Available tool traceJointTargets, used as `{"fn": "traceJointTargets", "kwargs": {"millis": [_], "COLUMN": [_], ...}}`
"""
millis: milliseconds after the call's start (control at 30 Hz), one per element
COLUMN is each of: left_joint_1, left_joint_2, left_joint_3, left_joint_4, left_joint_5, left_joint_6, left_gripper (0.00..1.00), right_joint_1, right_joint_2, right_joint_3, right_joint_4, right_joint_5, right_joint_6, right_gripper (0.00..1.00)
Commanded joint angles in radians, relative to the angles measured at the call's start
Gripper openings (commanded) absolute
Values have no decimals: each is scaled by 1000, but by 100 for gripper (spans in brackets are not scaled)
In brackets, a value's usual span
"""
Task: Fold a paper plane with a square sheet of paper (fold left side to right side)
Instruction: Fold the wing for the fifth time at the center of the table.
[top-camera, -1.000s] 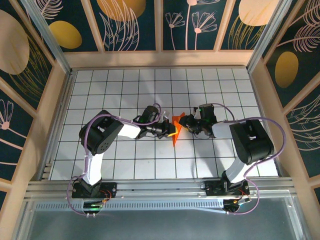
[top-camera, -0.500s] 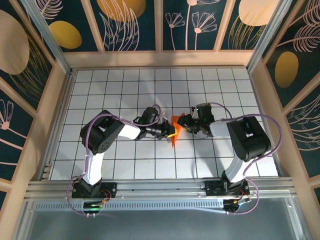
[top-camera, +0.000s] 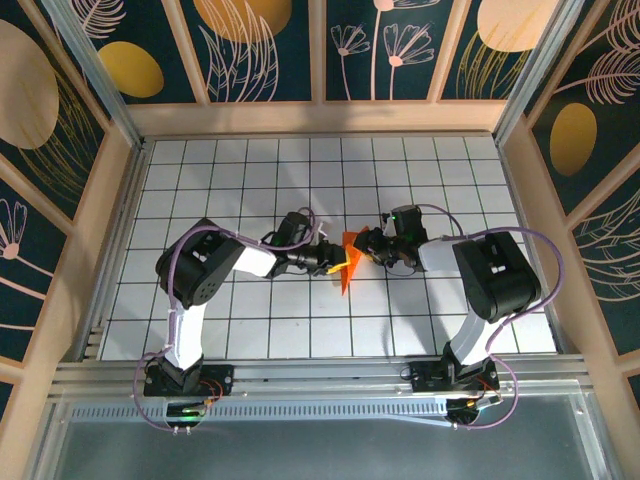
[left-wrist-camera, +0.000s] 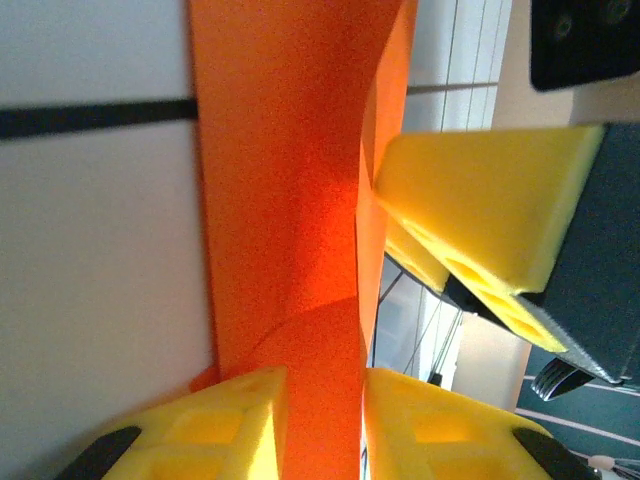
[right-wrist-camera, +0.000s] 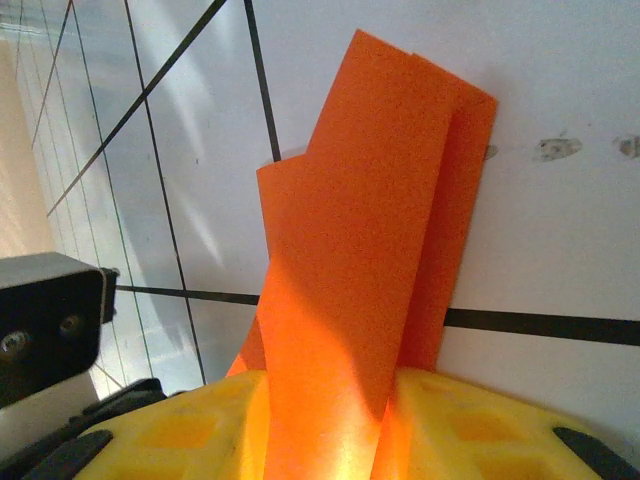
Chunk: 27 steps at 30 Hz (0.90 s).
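Note:
The sheet of paper is folded into a narrow orange strip and stands on edge on the white grid near the table's middle. My left gripper reaches it from the left and my right gripper from the right. In the left wrist view the paper runs up between my left gripper's yellow pads, which stand slightly apart, with a thin gap at the right pad. A yellow finger of the right gripper presses the paper's far edge. In the right wrist view my right gripper is part open around the folded paper.
The table is white with a black grid. Wooden walls enclose it on three sides, and a metal rail runs along the near edge by the arm bases. Free tiles lie all around the paper.
My left gripper's jaws have parted after being shut on the paper. The paper and both arms have drifted slightly to the left. The right gripper stays part open around the paper.

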Motion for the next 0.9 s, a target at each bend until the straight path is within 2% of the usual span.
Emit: {"fn": "traceJointTargets", "kwargs": {"millis": [0, 400, 733, 867], "left_joint_1": [17, 17, 17, 17], "left_joint_2": [-27, 13, 25, 35], "left_joint_3": [6, 63, 63, 63], "left_joint_4": [-26, -68, -104, -123], "left_joint_5": [0, -4, -22, -33], "left_joint_6": [39, 70, 98, 111], "left_gripper": [28, 27, 8, 3], "right_joint_1": [15, 17, 21, 23], "right_joint_2": [49, 54, 58, 59], "right_joint_3": [14, 21, 27, 33], "right_joint_4": [-34, -42, -54, -62], "right_joint_5": [45, 44, 50, 53], "right_joint_6": [-30, -35, -41, -45], "right_gripper": [37, 37, 37, 37]}}
